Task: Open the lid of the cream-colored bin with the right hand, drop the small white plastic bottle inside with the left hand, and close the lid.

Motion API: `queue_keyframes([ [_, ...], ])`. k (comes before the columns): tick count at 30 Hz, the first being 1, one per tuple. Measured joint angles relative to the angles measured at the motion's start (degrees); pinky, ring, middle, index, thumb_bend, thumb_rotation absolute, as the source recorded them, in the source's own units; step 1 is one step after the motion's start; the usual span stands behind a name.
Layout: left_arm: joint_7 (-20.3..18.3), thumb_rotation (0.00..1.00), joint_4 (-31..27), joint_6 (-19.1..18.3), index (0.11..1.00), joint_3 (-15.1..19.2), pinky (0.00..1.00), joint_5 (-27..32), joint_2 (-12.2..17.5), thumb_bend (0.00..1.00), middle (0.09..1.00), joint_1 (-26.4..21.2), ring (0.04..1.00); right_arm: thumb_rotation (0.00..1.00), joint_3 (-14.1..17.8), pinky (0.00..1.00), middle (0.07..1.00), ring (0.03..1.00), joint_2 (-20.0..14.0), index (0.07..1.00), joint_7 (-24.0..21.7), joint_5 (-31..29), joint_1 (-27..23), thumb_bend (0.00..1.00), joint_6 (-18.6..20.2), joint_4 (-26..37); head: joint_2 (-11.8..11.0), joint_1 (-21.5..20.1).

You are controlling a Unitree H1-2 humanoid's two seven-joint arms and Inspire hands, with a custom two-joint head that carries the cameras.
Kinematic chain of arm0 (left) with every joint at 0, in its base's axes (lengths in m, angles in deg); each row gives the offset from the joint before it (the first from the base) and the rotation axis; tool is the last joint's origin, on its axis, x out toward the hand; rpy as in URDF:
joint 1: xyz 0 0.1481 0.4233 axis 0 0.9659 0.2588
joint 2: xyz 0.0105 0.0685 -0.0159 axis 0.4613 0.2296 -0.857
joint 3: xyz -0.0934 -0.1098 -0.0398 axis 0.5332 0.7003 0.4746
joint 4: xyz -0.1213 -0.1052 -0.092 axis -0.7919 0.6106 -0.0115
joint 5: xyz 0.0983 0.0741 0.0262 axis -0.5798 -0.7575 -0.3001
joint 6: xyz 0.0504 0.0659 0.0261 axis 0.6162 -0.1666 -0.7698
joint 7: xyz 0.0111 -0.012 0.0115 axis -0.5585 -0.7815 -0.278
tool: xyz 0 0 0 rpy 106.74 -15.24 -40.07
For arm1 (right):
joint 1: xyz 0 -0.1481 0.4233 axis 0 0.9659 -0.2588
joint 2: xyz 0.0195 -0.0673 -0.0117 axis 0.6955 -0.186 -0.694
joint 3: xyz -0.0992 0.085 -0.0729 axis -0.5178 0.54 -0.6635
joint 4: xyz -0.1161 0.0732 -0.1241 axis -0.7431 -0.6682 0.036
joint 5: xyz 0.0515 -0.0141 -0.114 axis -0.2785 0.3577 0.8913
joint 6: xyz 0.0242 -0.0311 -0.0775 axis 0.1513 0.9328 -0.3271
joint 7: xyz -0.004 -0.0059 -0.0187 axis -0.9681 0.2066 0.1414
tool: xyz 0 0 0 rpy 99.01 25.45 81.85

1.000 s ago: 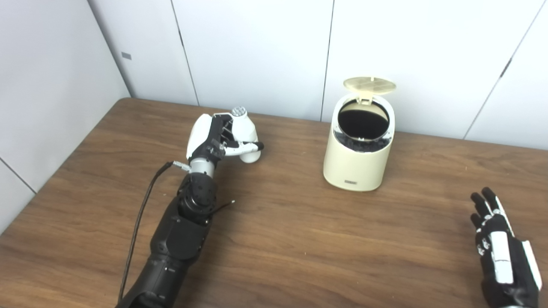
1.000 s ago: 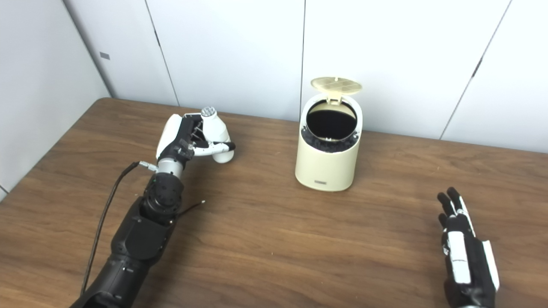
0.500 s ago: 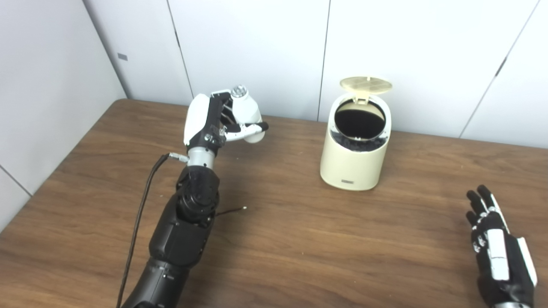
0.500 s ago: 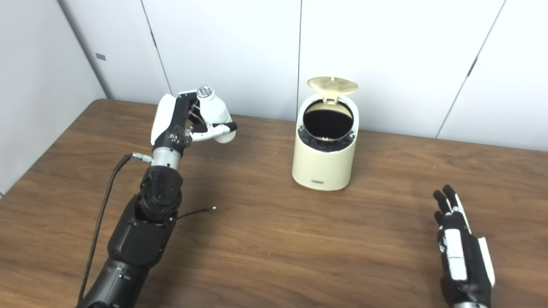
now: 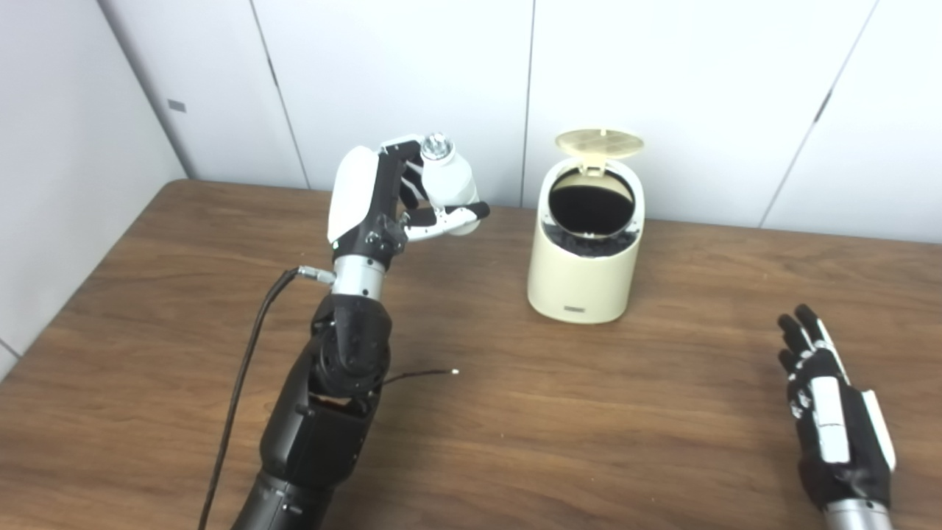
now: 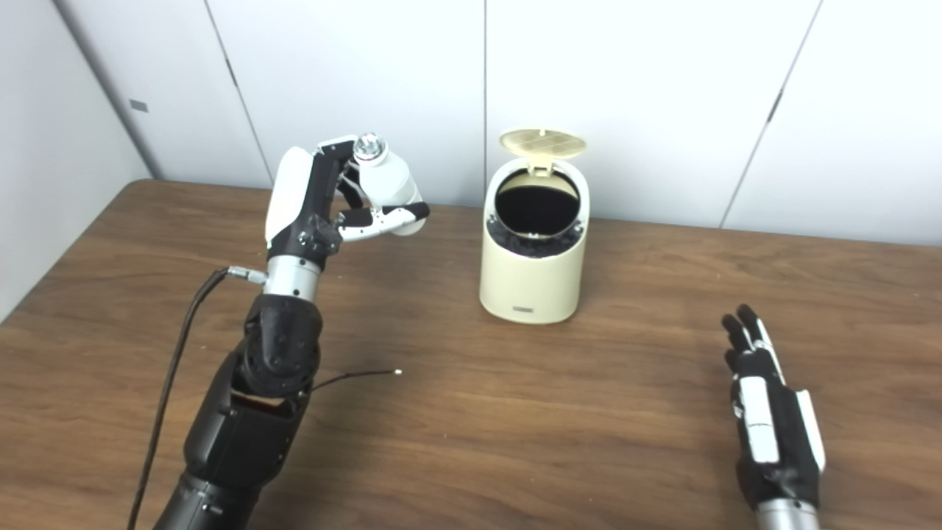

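- The cream-colored bin (image 5: pixel 585 254) is standing on the wooden table (image 5: pixel 515 412) with its lid (image 5: pixel 599 142) tipped up behind the dark opening, so step 1 looks done.
- The left hand (image 5: pixel 383 202) is pinching the small white plastic bottle (image 5: pixel 447 184) in the air, left of the bin.
- The right hand (image 5: pixel 828 412) is held open above the table, well off to the bin's right front.
- Next, the bottle needs carrying right, over the opening, before release.

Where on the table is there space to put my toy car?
Bare wood lies between the cream-colored bin and the open right hand, and along the near edge between both arms. It is crowded left of the bin, where the left hand holds the white plastic bottle.
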Motion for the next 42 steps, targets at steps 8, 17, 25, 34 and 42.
queue_keyframes([
  [8, -0.15, 0.0, -1.77, 0.89, 0.483, -2.79, 0.33, -1.52, -2.72, 0.47, 0.528, -0.96, 0.431, 0.91, -0.91, 1.0, 0.942, 0.997, 0.13, 0.96, 0.08, 1.61, -0.78, 0.63, -0.52, -0.82, -0.35, -4.31],
  [17, 0.33, 0.0, 1.07, 3.79, 0.501, -4.19, 0.31, -2.14, -6.14, 0.47, 0.52, -3.79, 0.42, 0.86, -2.11, 1.0, 0.951, 0.987, 0.93, 0.973, 0.56, 3.51, -0.9, 0.59, -0.37, -0.7, -1.15, -5.2],
  [25, 2.48, 0.0, 8.49, 9.47, 0.487, -4.65, 0.34, -2.19, -7.53, 0.47, 0.518, -5.67, 0.416, 0.85, -2.28, 1.0, 0.955, 0.988, 1.42, 0.976, 0.53, 3.65, -0.95, 0.59, -0.18, -0.57, -1.58, -5.46],
  [34, 6.22, 0.0, 18.59, 15.1, 0.474, -5.44, 0.35, -3.05, -8.32, 0.47, 0.532, -9.07, 0.43, 0.88, -2.3, 1.0, 0.955, 0.997, 1.48, 0.975, 0.28, 3.14, -1.21, 0.64, -0.22, -0.7, -2.02, -5.46],
  [42, 12.01, 0.0, 27.66, 21.27, 0.483, -6.06, 0.34, -5.37, -7.52, 0.47, 0.53, -11.13, 0.428, 0.9, -2.53, 1.0, 0.955, 0.994, 1.5, 0.976, 0.08, 2.59, -2.11, 0.65, -0.28, -1.5, -2.55, -4.32],
])
